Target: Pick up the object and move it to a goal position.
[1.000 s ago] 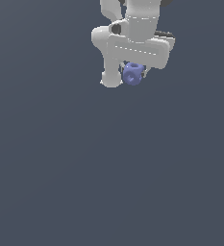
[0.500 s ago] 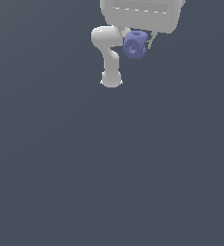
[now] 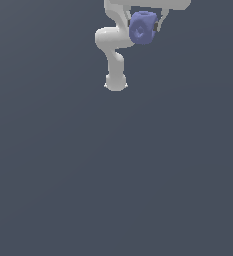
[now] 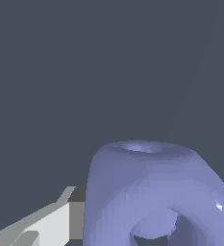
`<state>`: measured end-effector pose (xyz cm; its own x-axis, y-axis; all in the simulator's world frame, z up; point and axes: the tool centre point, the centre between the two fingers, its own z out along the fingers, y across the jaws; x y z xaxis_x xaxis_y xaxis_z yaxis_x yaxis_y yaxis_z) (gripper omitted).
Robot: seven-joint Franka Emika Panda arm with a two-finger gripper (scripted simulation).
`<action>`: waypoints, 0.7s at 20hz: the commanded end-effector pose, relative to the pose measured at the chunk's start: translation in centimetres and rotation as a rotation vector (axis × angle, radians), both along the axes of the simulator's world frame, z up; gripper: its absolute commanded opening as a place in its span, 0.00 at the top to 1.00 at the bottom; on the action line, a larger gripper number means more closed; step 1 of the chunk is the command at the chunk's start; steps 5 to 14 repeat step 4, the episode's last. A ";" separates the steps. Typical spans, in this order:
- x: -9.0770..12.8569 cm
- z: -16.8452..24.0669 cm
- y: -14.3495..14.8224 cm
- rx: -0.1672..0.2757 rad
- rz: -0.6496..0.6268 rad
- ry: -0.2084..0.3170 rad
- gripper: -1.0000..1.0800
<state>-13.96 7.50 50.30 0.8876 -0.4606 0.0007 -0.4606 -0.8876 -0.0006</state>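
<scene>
The object (image 3: pixel 141 27) is a small periwinkle-blue rounded lump with a dent in its face. It hangs high at the top of the exterior view, held off the floor by my gripper (image 3: pixel 143 25), which is shut on it. One finger (image 3: pixel 160 21) shows on the exterior view's right of the lump. In the wrist view the object (image 4: pixel 152 192) fills the lower part of the picture, with a white finger (image 4: pixel 56 223) pressed against its side. The gripper's upper body runs out of the exterior view.
The white arm (image 3: pixel 113 45) bends down to its base (image 3: pixel 115 82) on the plain dark grey floor (image 3: pixel 113 175). Nothing else shows on that floor.
The gripper has risen with the object, moving up and towards the exterior view's right. More of the arm's links now shows.
</scene>
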 end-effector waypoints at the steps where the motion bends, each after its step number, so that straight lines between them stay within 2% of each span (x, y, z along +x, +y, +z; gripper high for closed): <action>1: 0.0 0.4 0.0 0.000 0.000 0.001 1.00; 14: 0.0 0.5 0.0 0.000 0.000 0.001 1.00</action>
